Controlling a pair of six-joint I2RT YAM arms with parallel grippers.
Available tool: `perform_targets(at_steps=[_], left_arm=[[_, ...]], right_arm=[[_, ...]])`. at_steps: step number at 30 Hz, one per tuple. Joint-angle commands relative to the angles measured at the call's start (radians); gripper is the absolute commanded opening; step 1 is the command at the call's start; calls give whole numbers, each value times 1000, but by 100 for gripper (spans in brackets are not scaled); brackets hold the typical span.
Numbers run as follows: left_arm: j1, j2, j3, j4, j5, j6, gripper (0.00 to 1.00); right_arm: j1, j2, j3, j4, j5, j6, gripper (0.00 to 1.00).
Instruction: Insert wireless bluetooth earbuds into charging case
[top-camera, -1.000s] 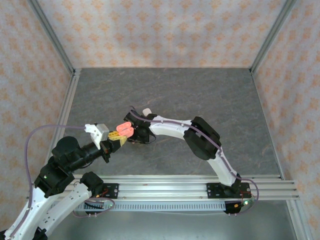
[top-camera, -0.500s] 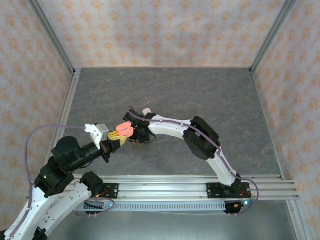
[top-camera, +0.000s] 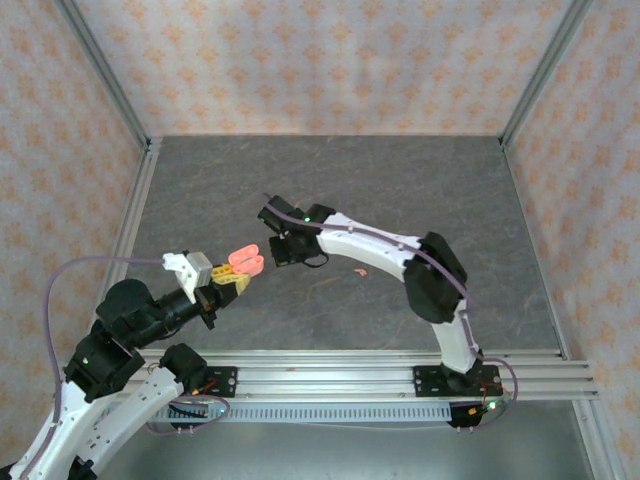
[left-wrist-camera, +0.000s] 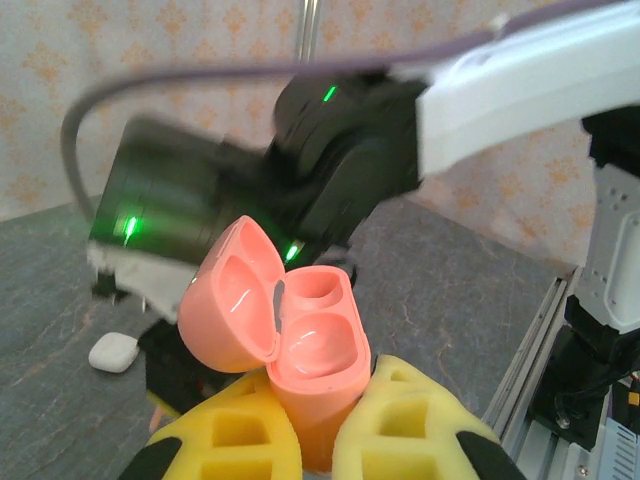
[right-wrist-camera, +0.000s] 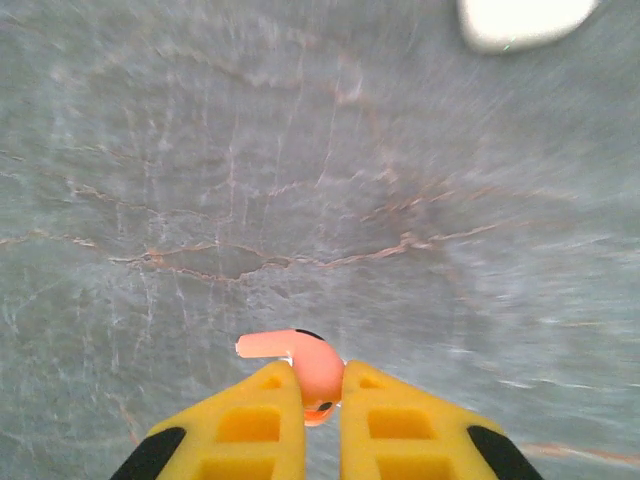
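Observation:
My left gripper (left-wrist-camera: 320, 400) is shut on the base of a salmon-pink charging case (left-wrist-camera: 315, 340) and holds it upright above the table. The case's lid (left-wrist-camera: 225, 295) is swung open to the left, and both sockets look empty. From above, the case (top-camera: 245, 263) sits just left of the right arm's wrist (top-camera: 292, 245). My right gripper (right-wrist-camera: 322, 378) is shut on a salmon-pink earbud (right-wrist-camera: 318, 368) above the stone surface, with the stem pointing left. Another pink earbud (top-camera: 360, 271) lies loose on the table under the right forearm.
A white case (left-wrist-camera: 113, 352) rests on the table behind the right wrist and appears blurred at the upper edge (right-wrist-camera: 520, 20) of the right wrist view. The grey stone table (top-camera: 420, 190) is walled on three sides, and an aluminium rail (top-camera: 350, 375) runs along the near edge.
The right jaws closed on the pink earbud. The right wrist swung back and right, away from the case. The left arm held the case almost still. A loose pink earbud came into view.

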Motion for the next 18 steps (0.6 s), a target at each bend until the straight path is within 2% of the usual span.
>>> perform_targets(at_steps=[1, 8, 14, 18], left_arm=[[-2, 10, -10, 46, 19, 28, 0], [-3, 77, 3, 60, 64, 61, 0], [-2, 154, 11, 95, 114, 72, 0], [-3, 193, 17, 129, 136, 75, 0]], right_arm=[[2, -123, -35, -105, 160, -173, 12], [3, -329, -96, -175, 320, -338, 10], [13, -497, -89, -176, 312, -440, 10], [55, -572, -70, -179, 336, -523, 10]])
